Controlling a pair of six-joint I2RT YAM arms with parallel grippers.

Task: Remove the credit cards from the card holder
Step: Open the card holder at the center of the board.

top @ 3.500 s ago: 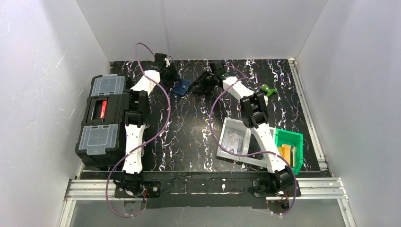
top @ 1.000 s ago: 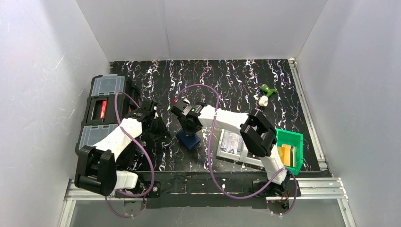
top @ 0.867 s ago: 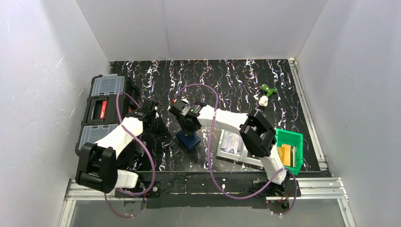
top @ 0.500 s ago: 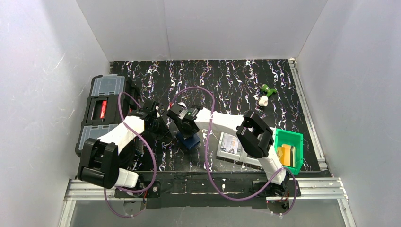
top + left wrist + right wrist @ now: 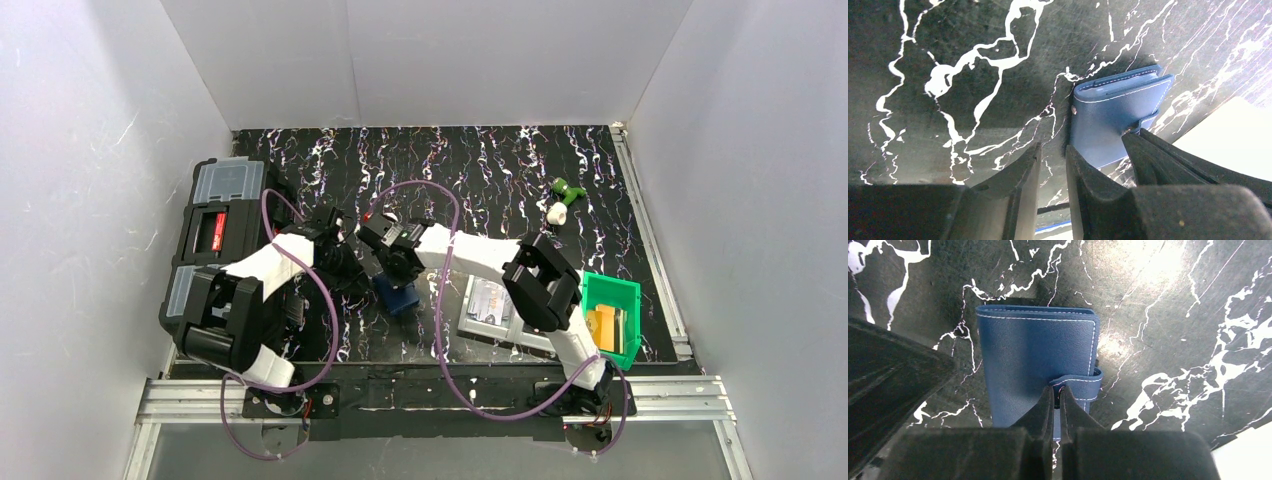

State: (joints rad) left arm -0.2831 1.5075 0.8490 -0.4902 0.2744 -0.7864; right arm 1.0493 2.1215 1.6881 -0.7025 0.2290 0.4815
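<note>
The navy blue card holder (image 5: 398,297) lies folded shut on the black marbled table, with its snap tab (image 5: 1077,383) wrapped round the right edge. My right gripper (image 5: 1056,390) stands over it, fingers pressed almost together and pinching the free end of that tab. To the holder's left, my left gripper (image 5: 1053,152) is low over the table, its fingers (image 5: 1024,172) a narrow gap apart with only bare table between them; the inner finger is beside the holder's (image 5: 1110,122) left edge. No credit cards show; the shut case hides them.
A black toolbox with clear lids (image 5: 215,250) fills the left side. A clear grey tray (image 5: 492,302) and a green bin (image 5: 612,315) with tan items stand at the right. A small green and white object (image 5: 562,200) lies farther back on the right.
The holder has come from the back of the table to near the front with both arms. In the last second the left gripper has crept closer to it; the right gripper stays on it.
</note>
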